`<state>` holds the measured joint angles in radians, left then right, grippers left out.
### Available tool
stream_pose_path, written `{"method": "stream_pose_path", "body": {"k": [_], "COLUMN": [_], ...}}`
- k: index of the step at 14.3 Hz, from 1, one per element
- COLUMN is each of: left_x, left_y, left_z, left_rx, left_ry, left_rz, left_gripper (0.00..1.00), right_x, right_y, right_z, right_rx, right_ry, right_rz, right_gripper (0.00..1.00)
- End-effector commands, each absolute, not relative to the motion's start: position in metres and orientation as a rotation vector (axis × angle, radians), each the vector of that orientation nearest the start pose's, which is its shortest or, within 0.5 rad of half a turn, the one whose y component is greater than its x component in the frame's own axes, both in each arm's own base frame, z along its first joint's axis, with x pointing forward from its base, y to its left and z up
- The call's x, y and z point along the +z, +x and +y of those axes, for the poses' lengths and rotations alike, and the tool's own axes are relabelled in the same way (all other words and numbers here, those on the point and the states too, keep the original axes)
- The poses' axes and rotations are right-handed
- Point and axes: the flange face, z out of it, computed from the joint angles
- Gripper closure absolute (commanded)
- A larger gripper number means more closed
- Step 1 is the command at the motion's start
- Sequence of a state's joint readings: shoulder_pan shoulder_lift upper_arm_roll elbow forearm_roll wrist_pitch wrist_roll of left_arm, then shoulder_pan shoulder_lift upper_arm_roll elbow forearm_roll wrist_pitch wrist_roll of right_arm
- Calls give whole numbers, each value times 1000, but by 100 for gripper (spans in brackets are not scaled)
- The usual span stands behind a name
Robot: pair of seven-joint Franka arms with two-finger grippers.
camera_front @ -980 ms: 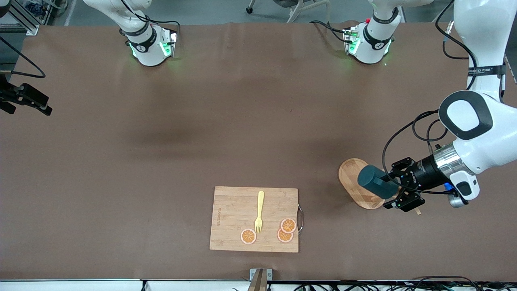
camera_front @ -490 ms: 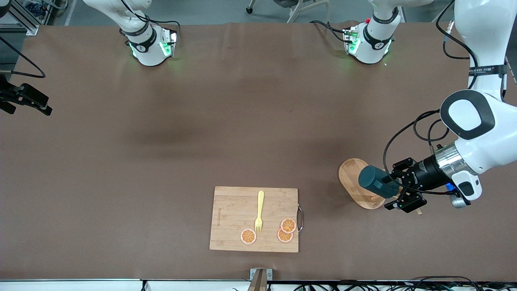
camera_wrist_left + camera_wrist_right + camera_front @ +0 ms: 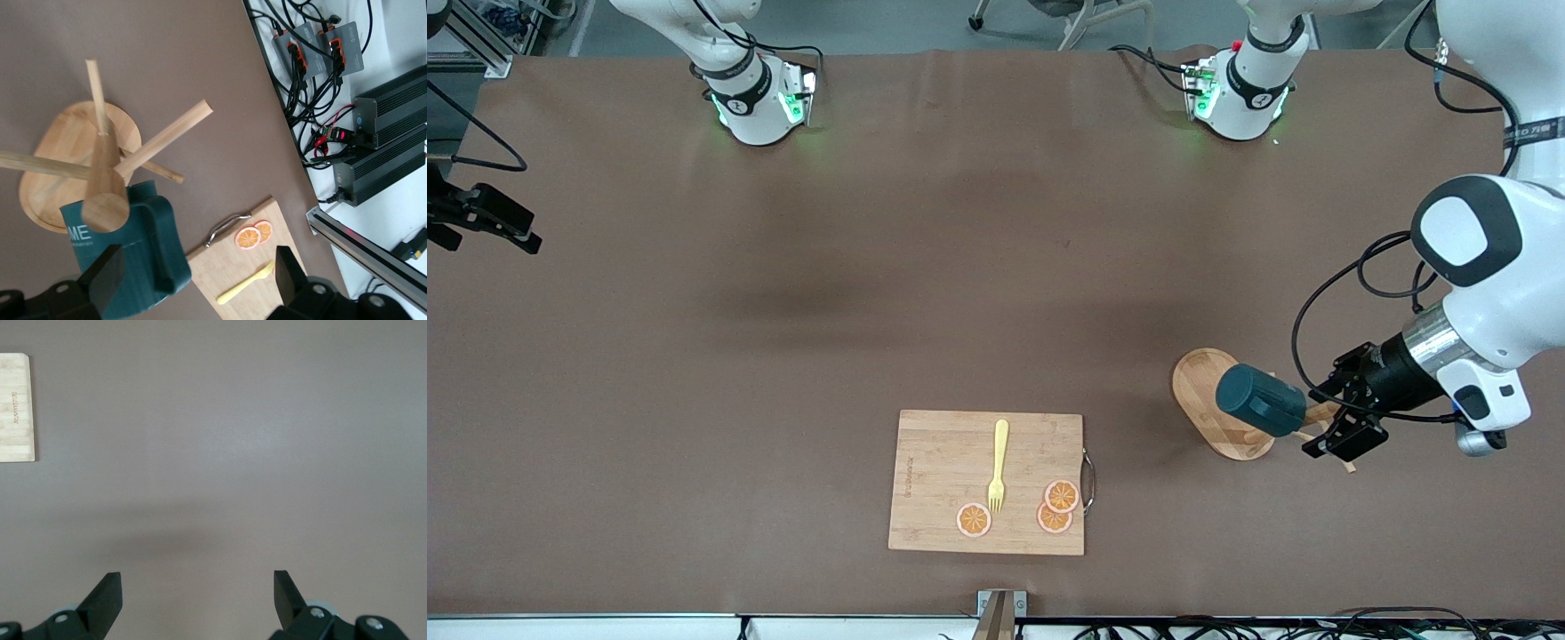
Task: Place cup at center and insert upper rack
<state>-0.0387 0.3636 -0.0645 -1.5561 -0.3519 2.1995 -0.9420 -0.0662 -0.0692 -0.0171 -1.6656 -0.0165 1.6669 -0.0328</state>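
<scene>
- Toward the lower right of the front view, the cup hangs on a peg of the upper rack, which stands on the bench.
- Left tool: beside the cup at the left arm's end of the bench, fingers spread wide, holding nothing.
- Cup long axis: roughly horizontal, pointing toward the left tool; the left arm is much the nearer.
- Right tool: at the left edge of the front view, open and empty; that arm waits.
- Cutting board: lower centre.
</scene>
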Motion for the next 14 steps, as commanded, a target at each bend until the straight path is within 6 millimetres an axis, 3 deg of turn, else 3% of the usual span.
{"method": "stream_pose_path", "body": {"k": [1,3,6,9,14], "left_x": [491,507,538,568,618], "left_y": [675,662,638,612,572], "left_z": [-75,-60,-10,29,25], "left_rx": [-187,-165,-128,-113,-153], "left_ry": [-3130,-3198,-3299,-3326,-3232], "left_rz": [-1522,-1269,-841,-634,-339], "left_gripper": [0,0,0,0,0], "right_x": [631,631,632,631,632], "right_y": [536,536,536,536,536], "right_z": [-48,-48,-48,-48,-48], "right_rx": [-125,-125,-127,-125,-128], "right_ry": [-3145,-3145,-3145,-3145,-3144], "right_rz": [91,91,91,91,92], "right_gripper": [0,0,0,0,0]}}
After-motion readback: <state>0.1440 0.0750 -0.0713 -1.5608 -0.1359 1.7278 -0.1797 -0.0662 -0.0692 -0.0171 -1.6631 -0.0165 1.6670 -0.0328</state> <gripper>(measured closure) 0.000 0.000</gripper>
